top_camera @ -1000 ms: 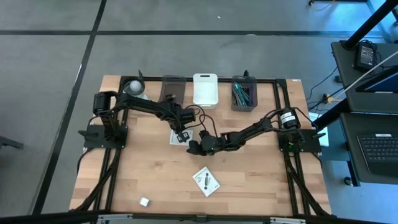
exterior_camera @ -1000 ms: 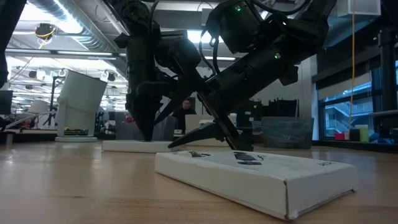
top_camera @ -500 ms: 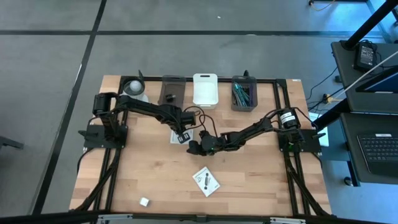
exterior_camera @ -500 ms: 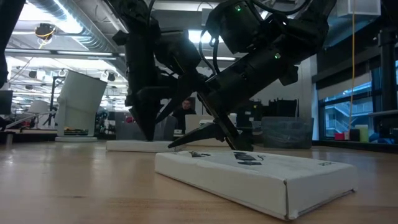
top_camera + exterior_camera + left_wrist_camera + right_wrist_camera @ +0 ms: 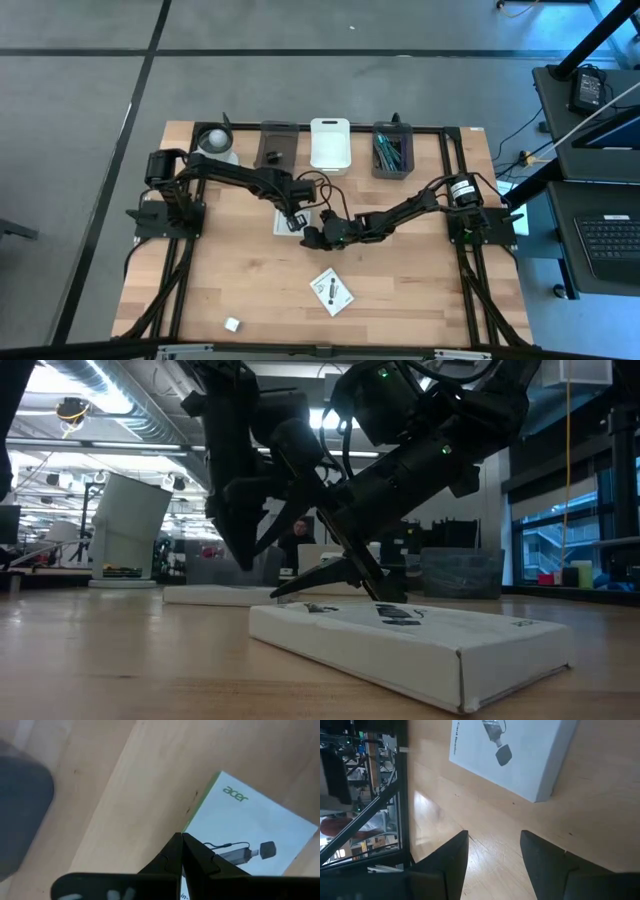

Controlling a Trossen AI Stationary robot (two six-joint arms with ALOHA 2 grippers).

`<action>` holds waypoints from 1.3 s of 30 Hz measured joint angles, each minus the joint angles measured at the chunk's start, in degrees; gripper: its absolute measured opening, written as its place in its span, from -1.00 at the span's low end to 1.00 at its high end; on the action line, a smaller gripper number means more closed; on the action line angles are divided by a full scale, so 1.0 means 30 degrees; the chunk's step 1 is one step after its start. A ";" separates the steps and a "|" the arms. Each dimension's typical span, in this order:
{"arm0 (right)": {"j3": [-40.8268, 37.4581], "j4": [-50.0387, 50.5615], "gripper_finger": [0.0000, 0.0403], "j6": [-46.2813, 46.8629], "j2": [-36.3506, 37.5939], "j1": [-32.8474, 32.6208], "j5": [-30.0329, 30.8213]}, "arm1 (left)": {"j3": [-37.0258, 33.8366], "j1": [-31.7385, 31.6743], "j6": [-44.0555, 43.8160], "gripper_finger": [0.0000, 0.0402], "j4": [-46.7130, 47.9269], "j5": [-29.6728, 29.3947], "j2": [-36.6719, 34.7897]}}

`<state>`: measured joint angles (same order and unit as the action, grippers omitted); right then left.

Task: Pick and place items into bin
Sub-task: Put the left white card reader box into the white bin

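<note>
While both arms crowd the middle of the surface (image 5: 400, 290) in the high view, the left gripper (image 5: 294, 222) sits over one white packet (image 5: 283, 219) near the centre, the second packet (image 5: 332, 291) lies well apart nearer the front edge, and a tiny white cube (image 5: 232, 324) sits at the front left. From table height the near packet (image 5: 410, 645) reads as a flat, stiff little carton — light, I'd guess, with smooth faces that could skid. Left wrist view: jaws pinched together, nothing held, tips over the packet's (image 5: 250, 840) edge. Right wrist view: right gripper (image 5: 492, 852) has its jaws wide, empty, beside the same packet (image 5: 520, 755). Pinching across a side edge looks best.
</note>
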<state>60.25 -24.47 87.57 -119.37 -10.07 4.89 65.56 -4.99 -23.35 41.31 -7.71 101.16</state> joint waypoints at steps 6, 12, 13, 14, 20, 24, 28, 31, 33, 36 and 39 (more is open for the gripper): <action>0.0001 0.0000 -0.09 -0.0005 0.0000 0.0000 -0.0007 | -0.0365 -0.0087 0.0027 -0.98 -0.0361 -0.0040 0.0000; 0.0001 -0.0007 -0.09 0.0000 0.0000 0.0000 0.0000 | -0.0886 -0.0263 -0.0017 -0.98 -0.0581 0.0330 -0.0001; 0.0001 -0.0007 -0.09 0.0000 0.0000 0.0000 -0.0004 | -0.0973 -0.0270 -0.0017 -0.98 -0.0718 0.0409 -0.0004; 0.0001 -0.0007 -0.09 -0.0006 0.0000 0.0000 0.0000 | -0.1077 -0.0262 -0.0017 -0.98 -0.0932 0.0409 -0.0007; 0.0001 -0.0007 -0.09 -0.0001 0.0000 0.0000 0.0000 | -0.1884 -0.0262 -0.0446 -0.98 -0.1748 0.0811 -0.0106; 0.0001 -0.0007 -0.09 0.0000 0.0000 0.0000 0.0002 | -0.1981 -0.0262 -0.0469 -0.98 -0.1896 0.0794 -0.0137; 0.0001 -0.0007 -0.09 0.0014 0.0000 0.0000 0.0007 | -0.1995 -0.0262 -0.0469 -0.98 -0.1975 0.0752 -0.0119; 0.0001 -0.0007 -0.09 0.0080 0.0000 0.0000 0.0015 | -0.1974 -0.0262 -0.0364 -0.98 -0.2468 0.0742 0.0078; 0.0001 -0.0015 -0.09 0.0083 0.0000 0.0000 0.0022 | -0.1981 -0.0262 -0.0331 -0.98 -0.2475 0.0752 0.0089; 0.0001 -0.0015 -0.09 0.0130 0.0000 0.0000 0.0029 | -0.1981 -0.0262 -0.0332 -0.98 -0.2503 0.0744 0.0102; -0.0001 -0.0015 -0.09 0.0204 0.0000 0.0007 0.0042 | -0.1988 -0.0407 -0.0338 -0.98 -0.2496 0.0939 0.0117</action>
<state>60.24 -24.51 88.18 -119.37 -10.04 5.01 59.59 -6.21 -24.36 33.82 -4.89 101.51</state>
